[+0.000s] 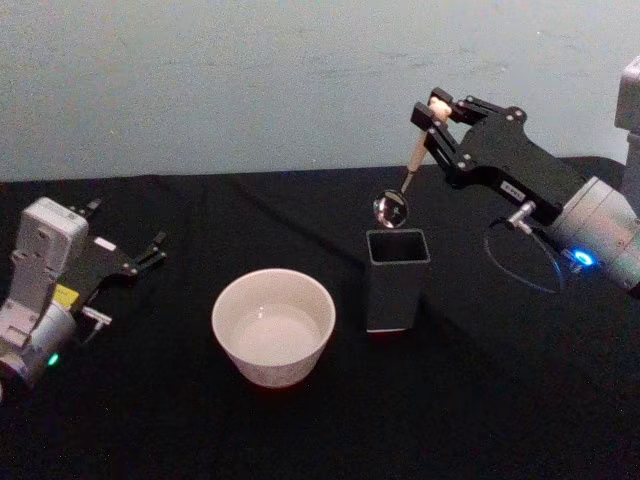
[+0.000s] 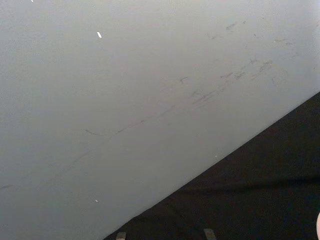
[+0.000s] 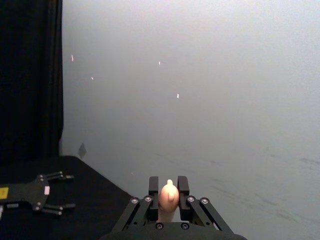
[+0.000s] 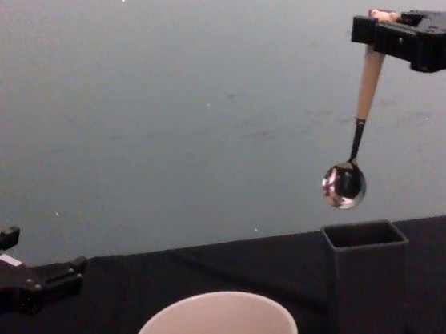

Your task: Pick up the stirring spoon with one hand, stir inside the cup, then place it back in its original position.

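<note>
Clamping one stirring spoon (right hand), left hand idle, one cup

Got the black right gripper raised high, clamped on the thin beige-handled stirring spoon, and the black left gripper parked low at left, fingers spread.

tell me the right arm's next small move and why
Probably carry the stirring spoon sideways toward the cup: the right gripper grips its handle, its bowl hangs clear above the dark holder, and the cup sits to the holder's left. The left gripper rests open, aside.
</note>
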`<state>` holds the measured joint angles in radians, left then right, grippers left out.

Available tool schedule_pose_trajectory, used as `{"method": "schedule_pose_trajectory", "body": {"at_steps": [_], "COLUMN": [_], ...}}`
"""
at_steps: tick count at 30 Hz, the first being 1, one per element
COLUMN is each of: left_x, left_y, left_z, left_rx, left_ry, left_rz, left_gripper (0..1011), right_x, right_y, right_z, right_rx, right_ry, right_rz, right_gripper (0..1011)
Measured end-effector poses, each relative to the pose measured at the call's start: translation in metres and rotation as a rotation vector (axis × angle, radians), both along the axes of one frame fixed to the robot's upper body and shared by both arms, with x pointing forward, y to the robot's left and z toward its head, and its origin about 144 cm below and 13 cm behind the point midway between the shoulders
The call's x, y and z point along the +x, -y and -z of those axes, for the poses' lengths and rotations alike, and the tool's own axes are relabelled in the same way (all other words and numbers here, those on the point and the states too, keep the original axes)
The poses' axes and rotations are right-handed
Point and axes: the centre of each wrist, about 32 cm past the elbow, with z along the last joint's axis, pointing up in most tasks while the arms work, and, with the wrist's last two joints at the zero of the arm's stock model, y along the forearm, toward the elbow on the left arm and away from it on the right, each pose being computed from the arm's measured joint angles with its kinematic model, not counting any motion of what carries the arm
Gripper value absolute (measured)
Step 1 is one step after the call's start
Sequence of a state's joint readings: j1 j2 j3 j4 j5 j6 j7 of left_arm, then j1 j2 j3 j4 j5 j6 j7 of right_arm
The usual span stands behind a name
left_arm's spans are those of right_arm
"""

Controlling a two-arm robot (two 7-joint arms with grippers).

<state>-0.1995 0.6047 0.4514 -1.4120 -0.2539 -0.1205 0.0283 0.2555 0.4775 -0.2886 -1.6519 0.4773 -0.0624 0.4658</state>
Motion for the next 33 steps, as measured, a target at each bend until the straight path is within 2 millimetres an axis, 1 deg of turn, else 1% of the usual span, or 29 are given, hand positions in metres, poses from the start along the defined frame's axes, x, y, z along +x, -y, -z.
{"method": "schedule_pose_trajectory", "body": {"at_steps": [6,10,13,19,25,26,27,33], "left_x": [0.000,0.000,0.000,0.000,0.000,0.000,0.000,0.000], "left_y": [0.000,0.000,0.000,0.000,0.000,0.000,0.000,0.000], "left_z": [0.000,0.000,0.000,0.000,0.000,0.000,0.000,0.000], "left_rx": [0.000,0.000,0.000,0.000,0.000,0.000,0.000,0.000], "left_ry": [0.000,0.000,0.000,0.000,0.000,0.000,0.000,0.000], "left_rz": [0.000,0.000,0.000,0.000,0.000,0.000,0.000,0.000], "left_gripper": [1001,1001,1001,1001,1001,1001,1001,1001], "right_x": [0.002,0.001,0.000,-0.004,-0.006,-0.005,-0.005,0.001], "right_y": [-0.013,-0.027,-0.037,-0.049,-0.058,-0.060,-0.060,-0.069], "right_z": [0.001,0.004,0.007,0.013,0.031,0.036,0.036,0.059], "right_rx": [0.028,0.044,0.046,0.038,0.007,-0.003,-0.003,-0.023], "right_ry": [-0.021,-0.047,-0.063,-0.085,-0.113,-0.118,-0.118,-0.101], "right_rz": [-0.032,-0.079,-0.118,-0.176,-0.212,-0.216,-0.216,-0.232], "right_gripper": [218,218,218,218,218,218,218,218]}}
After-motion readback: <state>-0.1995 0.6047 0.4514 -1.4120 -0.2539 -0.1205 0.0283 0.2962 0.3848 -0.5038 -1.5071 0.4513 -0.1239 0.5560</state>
